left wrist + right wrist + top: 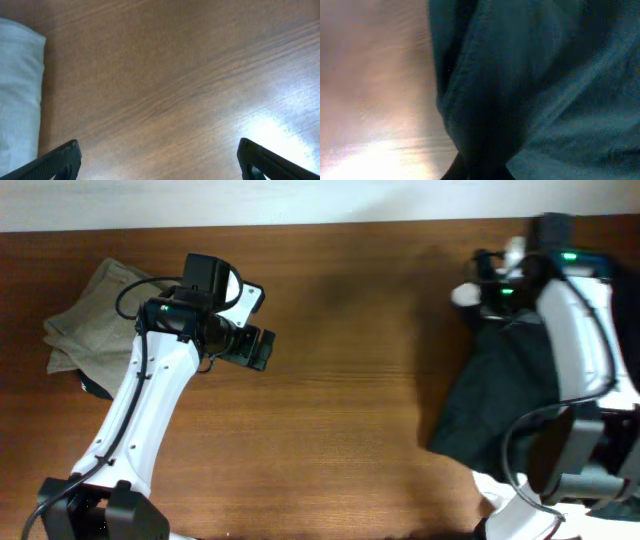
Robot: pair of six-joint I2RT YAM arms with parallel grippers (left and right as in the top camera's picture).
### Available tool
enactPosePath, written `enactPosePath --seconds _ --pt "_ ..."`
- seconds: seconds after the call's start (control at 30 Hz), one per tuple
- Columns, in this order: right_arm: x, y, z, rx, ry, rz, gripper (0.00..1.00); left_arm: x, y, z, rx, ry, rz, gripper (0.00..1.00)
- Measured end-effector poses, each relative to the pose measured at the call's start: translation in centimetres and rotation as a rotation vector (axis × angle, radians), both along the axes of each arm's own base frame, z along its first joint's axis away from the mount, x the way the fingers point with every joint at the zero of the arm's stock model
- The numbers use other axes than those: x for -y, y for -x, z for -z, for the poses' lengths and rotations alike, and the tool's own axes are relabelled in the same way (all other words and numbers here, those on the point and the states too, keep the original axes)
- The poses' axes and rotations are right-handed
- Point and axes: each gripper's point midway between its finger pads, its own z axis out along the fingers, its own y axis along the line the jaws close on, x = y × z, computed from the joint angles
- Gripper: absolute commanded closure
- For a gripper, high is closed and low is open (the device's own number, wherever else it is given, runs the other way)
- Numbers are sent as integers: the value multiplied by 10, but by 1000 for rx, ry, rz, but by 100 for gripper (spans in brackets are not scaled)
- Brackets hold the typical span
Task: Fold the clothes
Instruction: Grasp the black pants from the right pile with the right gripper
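Cloth lies at both ends of the table point(350, 380) in the overhead view. A khaki garment point(85, 325) sits at 10 o'clock, already squared into a flat packet. The black garment point(500, 395) is heaped at 3 o'clock. It is gathered narrow at its top end, where the right gripper point(487, 292) meets it, and spreads into a loose, creased mass lower down. The left gripper point(255, 348) hovers over bare wood just right of the khaki packet, holding nothing.

The left wrist view shows both fingers point(60, 160) spread wide at the lower corners with only wood grain between them, so this pincer is released. A pale cloth point(17, 90) sits at the 9 o'clock edge, well clear of the fingers; I cannot tell which garment it is.

The right wrist view is nearly filled by dark fabric, matte and soft. Deep vertical folds draw to a pinch at 6 o'clock, where the fingers would be. The fingers are hidden, but from that pinch I judge the pincer clenched on the black garment.

The step in hand looks like drawing this garment out to lay it flat. It would go best dragged low toward the bare middle of the table, so the heap unrolls rather than lifts as a lump. The free left pincer could then take an opposite edge and pull the creases out before any fold.
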Motion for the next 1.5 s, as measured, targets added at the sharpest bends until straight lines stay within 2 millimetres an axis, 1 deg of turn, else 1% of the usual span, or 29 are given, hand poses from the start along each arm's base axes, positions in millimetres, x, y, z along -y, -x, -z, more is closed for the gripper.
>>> enactPosePath --seconds 0.03,0.07,0.1,0.13,0.2,0.27,0.33,0.37,0.43,0.5,0.57,0.6,0.67,0.7,0.73,0.77,0.8,0.9,0.97,1.03,1.07,1.1,1.13,1.23,1.3,1.37,1.4,1.43,1.5 --pt "-31 -1 0 -3 45 -71 89 -1 0 0 -1 -4 -1 1" --pt "-36 -2 0 -3 76 -74 44 -1 0 0 -1 -4 -2 1" --pt "-29 -2 0 -4 101 -52 7 -1 0 0 -1 -6 -2 1" --pt "-11 -1 0 -8 123 -11 1 -1 0 0 0 -6 -2 1" --pt "20 -2 -2 4 131 59 1 -1 0 0 0 -6 -2 1" --pt "87 3 -5 39 90 218 1 -1 -1 0 3 -6 -2 1" --pt "140 14 -9 76 51 341 1 -1 -1 0 3 -5 -2 1" --pt "186 30 -11 100 51 449 1 -1 -1 0 4 -6 -3 0" --pt "228 51 -1 100 7 531 1 -1 -1 0 4 -6 -3 1" --pt "256 49 31 86 8 526 1 -1 -1 0 2 -6 -3 1" --pt "269 48 67 44 2 510 1 -1 -1 0 4 -6 -3 1" --pt "279 44 98 19 4 476 1 -1 -1 0 4 -6 -3 1" --pt "277 53 148 -83 -13 421 1 -1 -1 0 4 -6 -3 1" --pt "278 52 147 -85 4 409 1 -1 -1 0 4 -6 -3 1" --pt "279 53 149 -93 9 408 10 -1 -1 0 4 -6 -3 1" --pt "281 52 152 -100 17 396 77 -1 -1 0 4 -6 -3 1" --pt "283 52 153 -103 20 395 96 -1 -1 -1 5 -6 -3 1" --pt "303 68 152 -149 84 514 96 -1 -2 -1 8 -5 -3 1" --pt "350 108 150 -163 117 677 96 -1 -4 -2 17 -3 -3 1" --pt "386 146 149 -187 131 800 96 0 -5 -2 22 -1 -5 1" --pt "403 166 146 -203 140 868 91 0 -5 -2 21 2 -12 1" --pt "416 176 140 -198 127 919 51 0 -5 -2 21 3 -16 1" --pt "422 169 127 -150 85 936 35 0 -5 -2 19 8 -26 1" --pt "417 118 70 45 -50 863 28 0 -6 -2 17 14 -40 1" --pt "387 81 17 170 -169 768 25 0 -6 -2 16 15 -44 1" --pt "336 55 -33 225 -269 662 18 0 -3 -7 8 13 -44 1" --pt "305 41 -59 246 -275 597 17 1 -8 -19 35 19 -44 1" --pt "276 34 -69 209 -269 563 18 1 -13 -33 63 25 -44 1" --pt "220 34 -62 67 -316 502 18 0 -12 -44 67 18 -47 1"
